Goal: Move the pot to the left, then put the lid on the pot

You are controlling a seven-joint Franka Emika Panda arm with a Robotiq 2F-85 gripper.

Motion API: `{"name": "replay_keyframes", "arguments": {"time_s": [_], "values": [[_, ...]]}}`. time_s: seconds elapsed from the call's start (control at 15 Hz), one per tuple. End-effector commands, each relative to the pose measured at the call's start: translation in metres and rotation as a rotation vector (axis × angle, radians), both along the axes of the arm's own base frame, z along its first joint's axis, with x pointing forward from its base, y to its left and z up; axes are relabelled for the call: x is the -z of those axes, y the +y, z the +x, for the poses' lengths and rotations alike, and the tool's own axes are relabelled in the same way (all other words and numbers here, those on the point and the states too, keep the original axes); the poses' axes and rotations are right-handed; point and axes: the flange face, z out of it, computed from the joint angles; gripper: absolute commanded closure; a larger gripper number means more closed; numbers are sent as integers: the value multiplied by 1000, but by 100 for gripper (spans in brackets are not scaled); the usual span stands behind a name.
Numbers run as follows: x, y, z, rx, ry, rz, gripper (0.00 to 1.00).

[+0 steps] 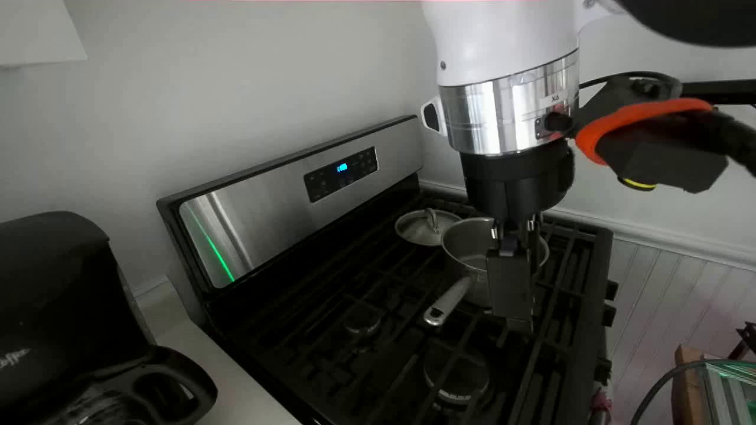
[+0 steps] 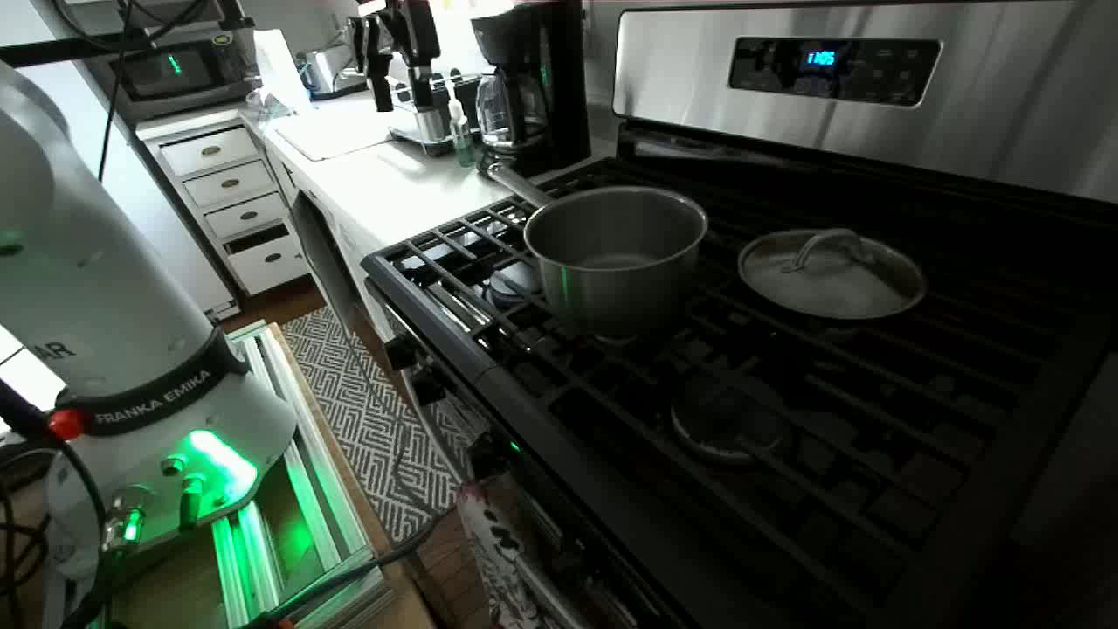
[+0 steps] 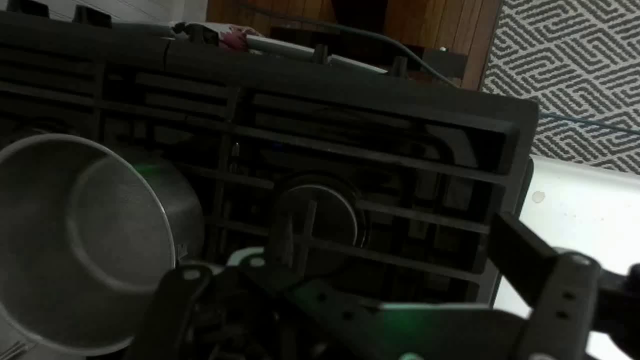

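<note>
Steel pot [image 2: 618, 293] stands near the lid [image 2: 831, 278]; the gripper [image 3: 394, 230] hangs spread, apparently above the stove [image 2: 786, 515].

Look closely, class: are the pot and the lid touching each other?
Apart. In an exterior view, dark stovetop shows plainly between the side of the pot and the near edge of the lid.

One pot [image 2: 618, 284], one lid [image 2: 831, 278], one claw [image 3: 392, 235], one stove [image 2: 873, 393], four drawers [image 2: 230, 185].

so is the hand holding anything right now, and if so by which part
Nothing is held: the wrist view shows the hand open, while the pot and lid sit on the stove.
</note>
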Motion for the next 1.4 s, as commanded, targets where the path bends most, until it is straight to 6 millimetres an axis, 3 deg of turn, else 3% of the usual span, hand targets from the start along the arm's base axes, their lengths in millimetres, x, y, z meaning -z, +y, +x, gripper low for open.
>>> {"name": "replay_keyframes", "arguments": {"time_s": [0.0,0.33,0.47,0.67,1.33], "values": [[0,0,0,0,0,0,0],[0,0,0,0,0,0,0],[4,-17,3,25,19,14,0],[8,-46,4,110,22,42,0],[38,-180,11,556,-7,104,0]]}}
